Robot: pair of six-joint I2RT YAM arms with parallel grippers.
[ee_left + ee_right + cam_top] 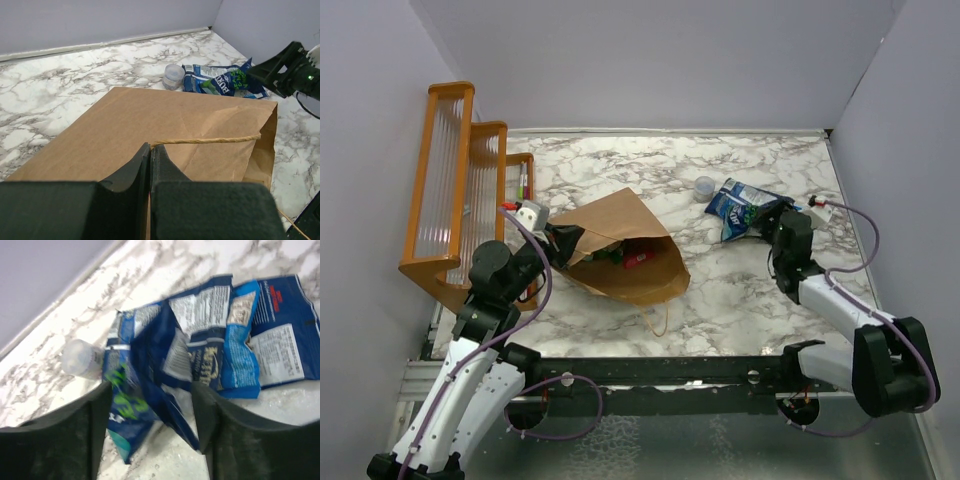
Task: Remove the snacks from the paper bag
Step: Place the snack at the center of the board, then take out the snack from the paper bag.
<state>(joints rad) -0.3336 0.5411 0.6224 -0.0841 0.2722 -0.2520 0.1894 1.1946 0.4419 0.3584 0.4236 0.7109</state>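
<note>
Top external view showed the left gripper [558,243] clenched on the bag [610,215], which lay on its side on the table [720,290] with a red snack [636,258] in its mouth. Beside it, the right gripper [770,222] stood parted over blue packets [738,203]. Unloading seemed midway; the next move called for reaching into the mouth.

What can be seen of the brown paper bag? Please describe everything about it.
The paper bag is made of brown kraft paper, creased, with thin twisted handles. It lies on its side on the marble table, left of the middle and near the orange rack. Its mouth gapes open, and a red packet shows in the dark inside. The left gripper is shut on one of the handles.
</note>
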